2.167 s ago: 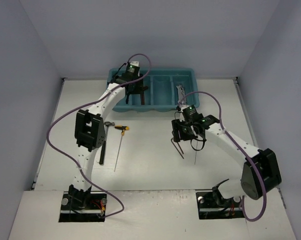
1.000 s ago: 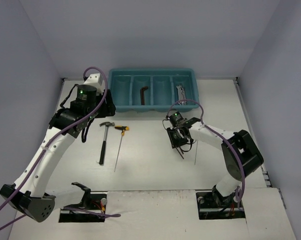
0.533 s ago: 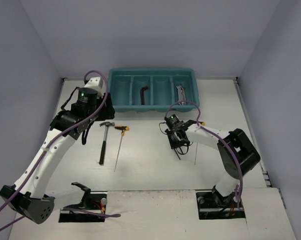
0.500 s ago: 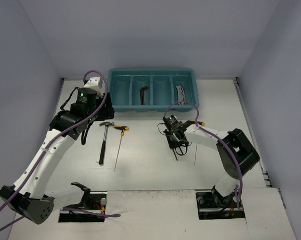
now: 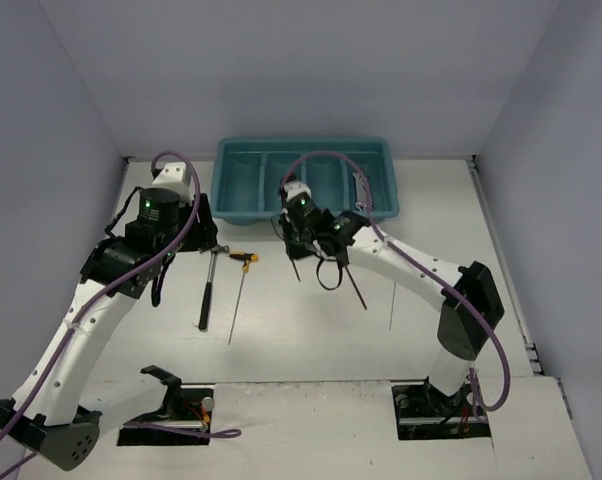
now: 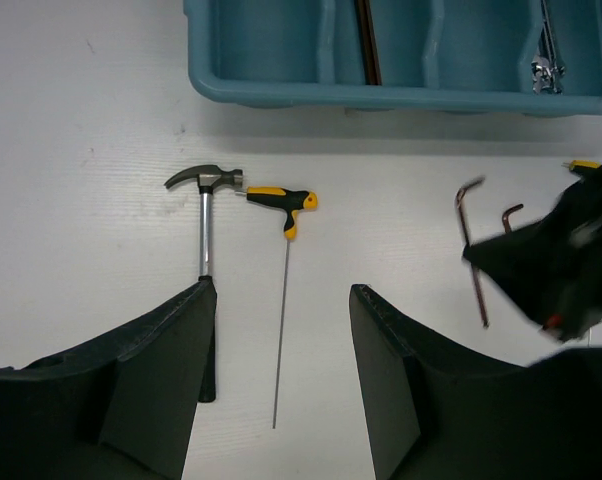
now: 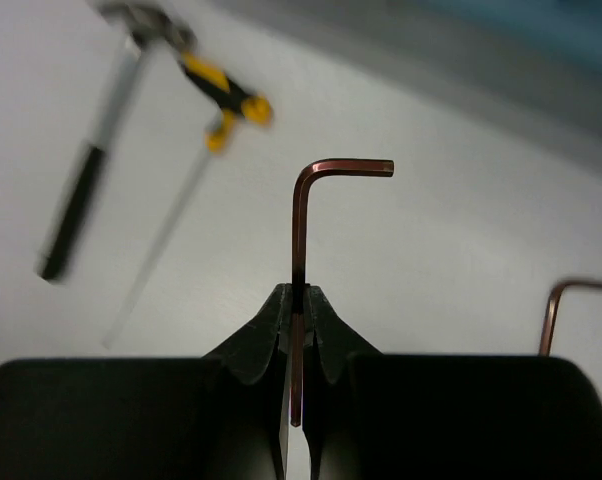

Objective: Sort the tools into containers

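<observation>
**Left gripper** (image 6: 281, 290): jaws about half open, nothing in them. It hangs over the left-centre of the tabletop.

**Hammer** (image 6: 204, 235): left of centre, head toward the far edge. It has a steel head, a bright shaft and a black grip. Judged rigid and head-heavy, so best taken on the shaft just under the head.

**T-handle driver** (image 6: 281, 199): just right of the hammer, its handle close by the hammer head. The handle is yellow and black, and the thin shank points to the near edge. Judged light. The handle offers the surer hold.

**Tray** (image 5: 301, 143): teal, four long compartments, at the middle of the far edge. A stored hex key (image 6: 366, 40) lies in the second compartment from the left.

**Right gripper** (image 7: 296, 295): jaws pinched tight on the held hex key (image 7: 299, 230), near the table's centre, just short of the tray.
- Handling: judged light, stiff and smooth, so liable to swivel in a narrow pinch.
- Grip: it is taken about midway along the long leg.
- Look: reddish-brown, L-shaped, short leg uppermost.

**Loose hex key** (image 5: 356, 290): flat on the table, right of centre.

**Second driver** (image 6: 583, 164): right of that, mostly hidden.

**Wrench** (image 6: 544, 50): silver, in the rightmost compartment.
</observation>
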